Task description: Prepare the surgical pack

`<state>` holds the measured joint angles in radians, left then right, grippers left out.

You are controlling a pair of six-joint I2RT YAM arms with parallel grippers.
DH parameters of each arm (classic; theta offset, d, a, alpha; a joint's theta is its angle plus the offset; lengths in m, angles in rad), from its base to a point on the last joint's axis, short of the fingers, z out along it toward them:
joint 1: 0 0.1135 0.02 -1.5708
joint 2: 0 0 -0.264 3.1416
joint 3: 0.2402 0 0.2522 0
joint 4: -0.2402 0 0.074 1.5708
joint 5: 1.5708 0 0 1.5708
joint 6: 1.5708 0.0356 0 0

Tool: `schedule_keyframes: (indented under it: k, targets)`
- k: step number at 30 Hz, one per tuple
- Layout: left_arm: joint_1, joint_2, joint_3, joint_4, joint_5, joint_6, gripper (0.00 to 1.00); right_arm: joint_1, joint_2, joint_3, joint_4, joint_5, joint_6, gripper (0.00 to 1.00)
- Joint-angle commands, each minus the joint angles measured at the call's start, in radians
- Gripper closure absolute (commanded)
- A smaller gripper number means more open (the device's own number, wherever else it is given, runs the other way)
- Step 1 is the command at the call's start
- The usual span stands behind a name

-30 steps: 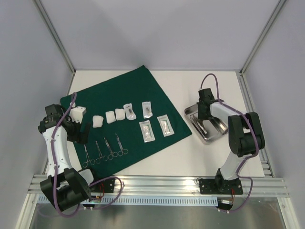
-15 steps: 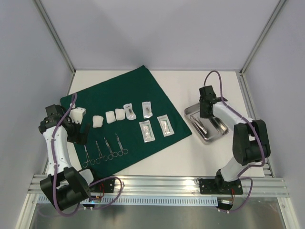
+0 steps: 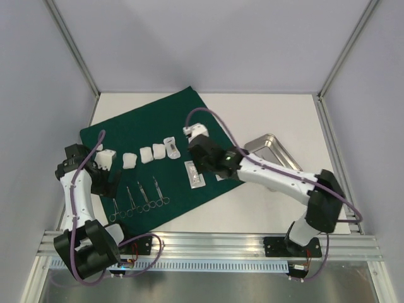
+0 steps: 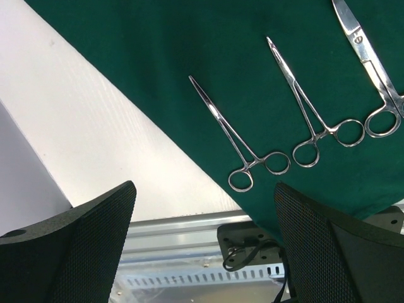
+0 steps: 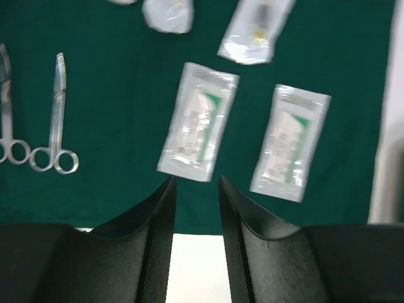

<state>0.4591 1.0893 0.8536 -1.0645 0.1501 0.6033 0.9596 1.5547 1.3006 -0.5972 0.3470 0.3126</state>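
The surgical pack's dark green cloth [image 3: 151,123] lies flat on the table. On it sit white gauze pieces [image 3: 146,154], clear pouches [image 3: 194,173] and a row of metal instruments [image 3: 139,199]. The steel tray [image 3: 273,137] rests off the cloth to the right, partly behind the right arm. My right gripper [image 5: 196,180] hovers over the cloth's near edge, open by a narrow gap, empty, just short of a pouch [image 5: 199,120]. My left gripper [image 4: 203,189] is wide open and empty beside the forceps [image 4: 237,136], at the cloth's left corner.
An aluminium rail [image 3: 208,243] runs along the near table edge. Grey walls and frame posts close in the sides and back. Bare white tabletop [image 3: 265,113] lies behind the tray. The right arm stretches diagonally across the table's middle.
The right arm has swung left from the steel tray to over the pouches on the cloth, and its jaws have parted. The left arm has hardly moved.
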Motion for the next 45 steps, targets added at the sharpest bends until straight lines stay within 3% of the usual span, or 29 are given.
schedule_keyframes:
  k: [1, 5, 9, 14, 26, 34, 39, 45]
  targets:
    - [0.006, -0.069, -0.028, -0.018, -0.006, 0.016, 0.00, 0.158, 0.171, 0.177, 0.021, -0.013, -0.004, 0.65]
    - [0.006, -0.106, -0.045, -0.034, -0.006, 0.027, 0.00, 0.251, 0.426, 0.403, -0.085, -0.002, -0.027, 0.65]
    - [0.006, -0.135, -0.056, -0.038, 0.003, 0.044, 0.00, 0.275, 0.536, 0.496, -0.069, -0.084, 0.025, 0.55]
    - [0.006, -0.134, -0.062, -0.037, 0.022, 0.047, 0.00, 0.281, 0.677, 0.618, -0.081, -0.082, 0.072, 0.54]
    - [0.004, -0.143, -0.059, -0.035, 0.043, 0.062, 0.00, 0.278, 0.835, 0.683, -0.139, 0.004, 0.125, 0.57]
    - [0.006, -0.150, -0.053, -0.032, 0.042, 0.067, 0.00, 0.274, 0.892, 0.666, -0.176, -0.006, 0.160, 0.76]
    - [0.006, -0.149, -0.047, -0.032, 0.048, 0.069, 0.00, 0.263, 0.874, 0.634, -0.161, -0.019, 0.172, 1.00]
    - [0.006, -0.147, -0.047, -0.032, 0.046, 0.070, 0.00, 0.264, 0.803, 0.643, -0.144, -0.020, 0.128, 0.99]
